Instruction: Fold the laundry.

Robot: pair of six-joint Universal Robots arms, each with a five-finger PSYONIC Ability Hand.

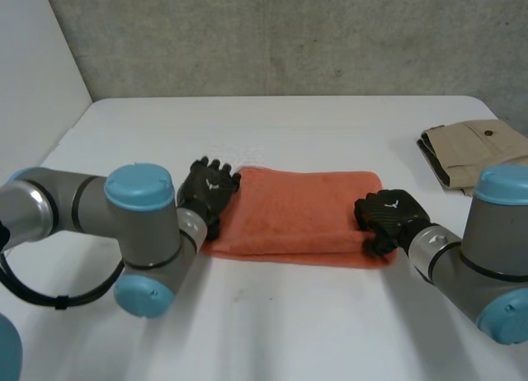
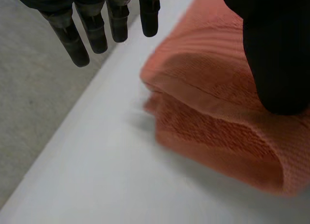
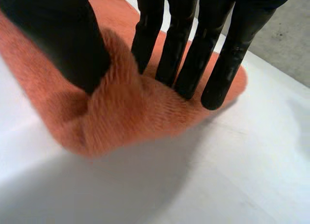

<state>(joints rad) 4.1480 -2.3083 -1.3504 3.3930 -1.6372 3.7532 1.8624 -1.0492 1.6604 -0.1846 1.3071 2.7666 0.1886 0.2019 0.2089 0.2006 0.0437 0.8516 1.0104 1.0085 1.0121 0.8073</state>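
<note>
Orange towel [image 1: 297, 212] folded; left hand [image 1: 208, 190] straight-fingered at edge, right hand [image 1: 389, 216] pinching end.

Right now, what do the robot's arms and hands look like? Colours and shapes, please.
The left arm and right arm are grey tubes with round light-blue caps at the joints. The left hand and right hand are black, each with a small white mark on its back. Their fingers are slim black rods.

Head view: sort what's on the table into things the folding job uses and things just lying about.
In the job: orange towel, folded; left hand, open, thumb on one end; right hand, pinching the other end.
Lying about: beige garment, folded, untouched, near the table edge.
</note>
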